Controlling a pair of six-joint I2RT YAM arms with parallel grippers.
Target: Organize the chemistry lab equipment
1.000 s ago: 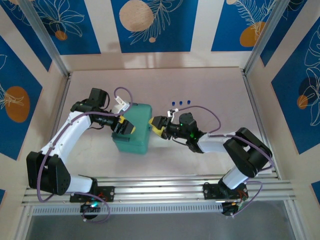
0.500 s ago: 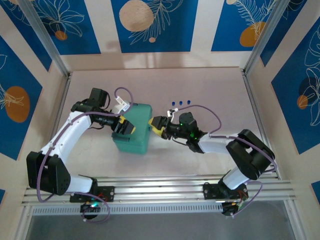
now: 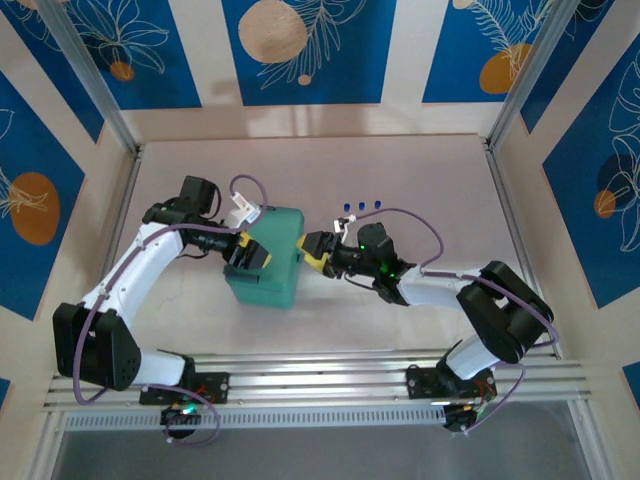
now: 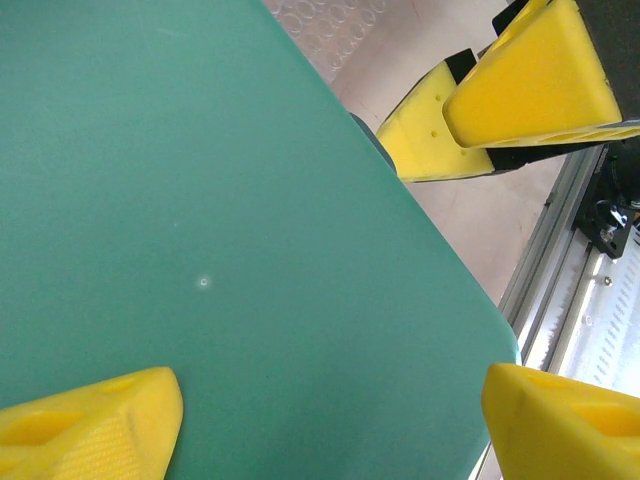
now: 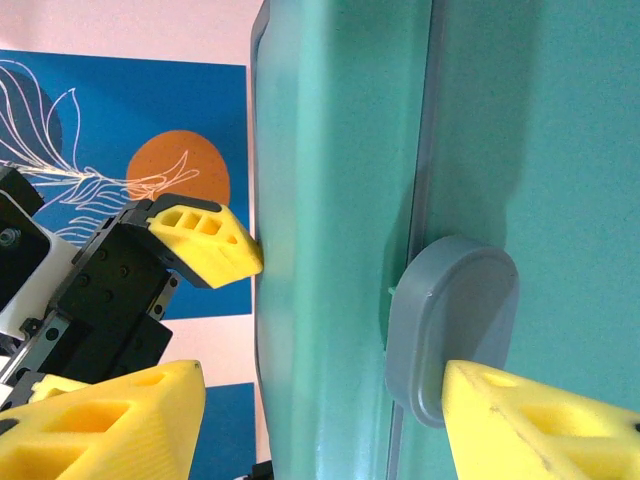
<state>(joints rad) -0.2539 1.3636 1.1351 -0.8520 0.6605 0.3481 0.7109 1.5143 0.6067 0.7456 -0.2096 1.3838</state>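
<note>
The smooth teal hinged plastic case (image 3: pixel 268 258), mid-table, is flanked by the left gripper (image 3: pixel 249 250) and right gripper (image 3: pixel 309 252), both spread apart, while its rounded grey latch (image 5: pixel 450 330) is revealed by the right wrist view.

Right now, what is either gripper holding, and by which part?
Nothing gripped. Left gripper open over the case; right gripper open, one finger at its latch.

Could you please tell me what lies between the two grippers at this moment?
The teal case lies between the left gripper and the right gripper, as the top external view shows.
</note>
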